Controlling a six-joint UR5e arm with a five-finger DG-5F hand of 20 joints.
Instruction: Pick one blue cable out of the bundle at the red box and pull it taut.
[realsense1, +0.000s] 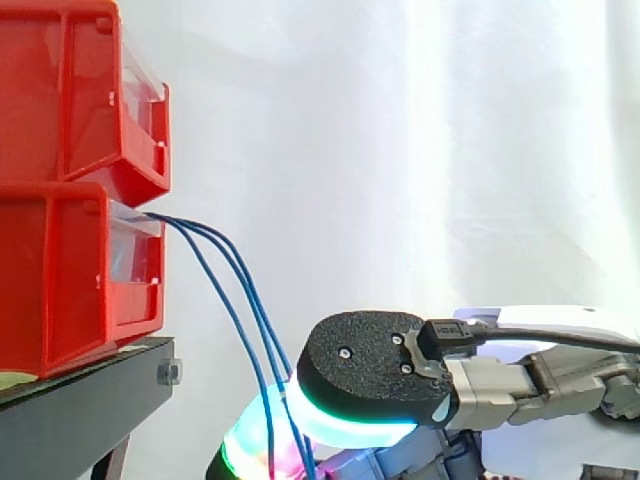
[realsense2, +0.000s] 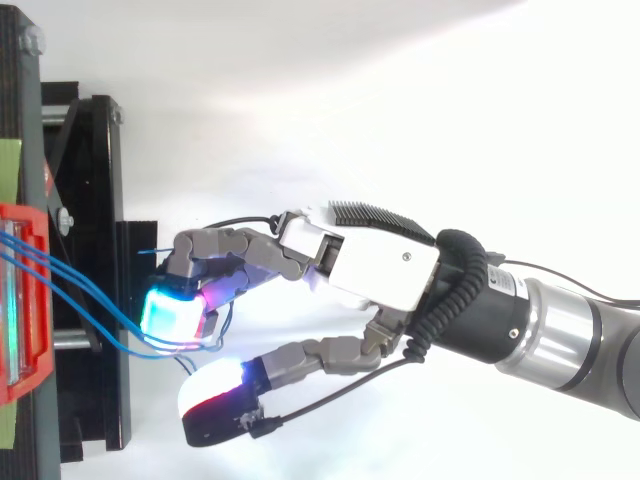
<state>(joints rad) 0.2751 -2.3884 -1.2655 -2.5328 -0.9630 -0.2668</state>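
Because the blue cables (realsense1: 236, 322) leave their box low and fall away from it, the hand (realsense2: 385, 265) comes in low from the right, and its leading end meets them just off the front of the stand. In the top view the strands run up to that end and loop close around it. In the side view the near part of the hand (realsense1: 370, 365) covers the place where they meet, so I cannot tell whether it has closed on 1 cable, on several, or on none.

From there, 3 cables can be counted in the side view. They rise leftward in a shallow bow to the mouth of the lower red box (realsense1: 60, 280) and lie close together only near it. Separating 1 from its neighbours looks like the hard part. The bow suggests that some slack is left, so I judge the pull not yet finished.

A second red bin (realsense1: 70, 90) sits on top of the lower one, and both rest on the black stand (realsense1: 80, 400). Seen from above, the stand (realsense2: 100, 200) lies between the box rim (realsense2: 15, 215) and the hand. A pull away from the box, toward the right, would have open room in front of the white curtain (realsense1: 450, 150).
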